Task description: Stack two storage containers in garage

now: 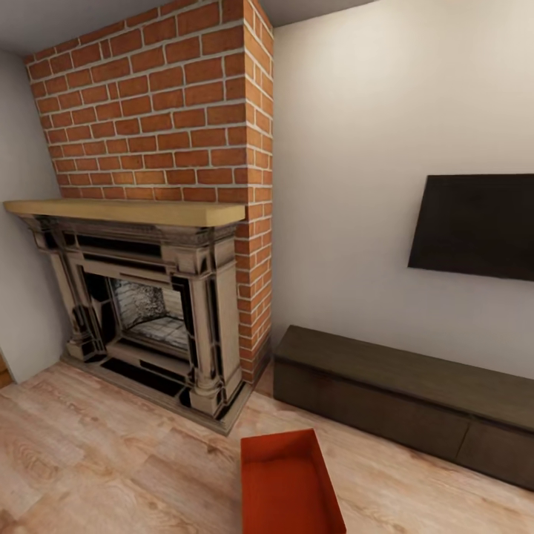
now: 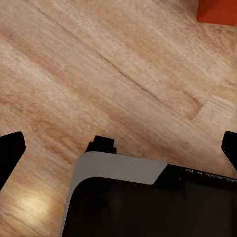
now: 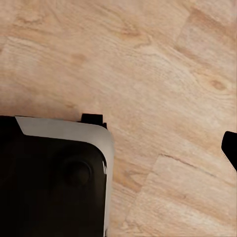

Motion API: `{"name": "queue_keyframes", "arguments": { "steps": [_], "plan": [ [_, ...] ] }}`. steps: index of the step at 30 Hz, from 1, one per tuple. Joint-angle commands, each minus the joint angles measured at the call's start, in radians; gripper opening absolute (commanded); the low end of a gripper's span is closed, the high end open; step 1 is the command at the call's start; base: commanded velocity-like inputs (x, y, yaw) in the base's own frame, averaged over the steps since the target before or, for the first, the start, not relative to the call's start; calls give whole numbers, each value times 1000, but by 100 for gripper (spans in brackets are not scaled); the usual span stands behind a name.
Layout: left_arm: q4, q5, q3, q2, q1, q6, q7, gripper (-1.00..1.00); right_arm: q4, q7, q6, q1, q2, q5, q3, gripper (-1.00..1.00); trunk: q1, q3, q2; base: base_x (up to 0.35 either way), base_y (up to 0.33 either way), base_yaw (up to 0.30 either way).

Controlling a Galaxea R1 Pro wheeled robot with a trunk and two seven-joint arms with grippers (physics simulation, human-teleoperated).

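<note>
One orange-red rectangular open-topped storage tray with thin low walls (image 1: 289,482) lies flat on the light wood-plank floor (image 1: 111,460) of the living room, low in the head view and a little right of centre, its near end cut off by the picture's lower edge. Its long axis runs away from the robot toward the back wall, leaning slightly leftward at the far end, so a short wall faces the gap between the fireplace and the bench. It stands apart from both, with bare planks all round the part that shows. A second patch of the same orange-red (image 2: 217,11) sits at one corner of the left wrist view, resting on the planks; whether it is that tray or another cannot be told. One red-brick chimney breast (image 1: 163,104) rises over a pale-and-black carved fireplace surround (image 1: 148,311) topped by a pale wood mantel shelf (image 1: 126,211). One long low dark bench (image 1: 400,397) runs along the white wall, and one black wall screen (image 1: 475,222) hangs above it. The left gripper (image 2: 118,148) hangs over bare planks with its two dark fingertips spread wide, nothing between them. Of the right gripper (image 3: 229,150) just one dark fingertip shows over the planks, so whether its jaws are apart cannot be told.
</note>
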Motion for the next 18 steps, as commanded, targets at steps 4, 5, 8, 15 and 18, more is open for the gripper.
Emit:
{"name": "queue_keyframes", "arguments": {
  "steps": [4,5,8,15,18],
  "plan": [
    [1,8,-7,0,-1,-3,3,100,3,-1,-5,-1,1,-7,8,100,1,-1,-1,265,5,0],
    [1,8,-7,0,-1,-3,3,100,3,-1,-5,-1,1,-6,7,100,1,-1,-1,257,2,0],
    [1,8,-7,0,-1,-4,3,100,3,-3,-5,-1,2,-7,7,100,1,-1,-1,162,1,-53],
    [1,6,-7,0,-1,-5,3,100,3,-7,-5,-1,2,-8,8,100,1,-1,-1,25,0,-170],
    [1,6,-7,0,-1,-5,3,100,3,-7,-5,-1,2,-8,8,100,1,-1,-1,4,0,-189]
  ]
}}
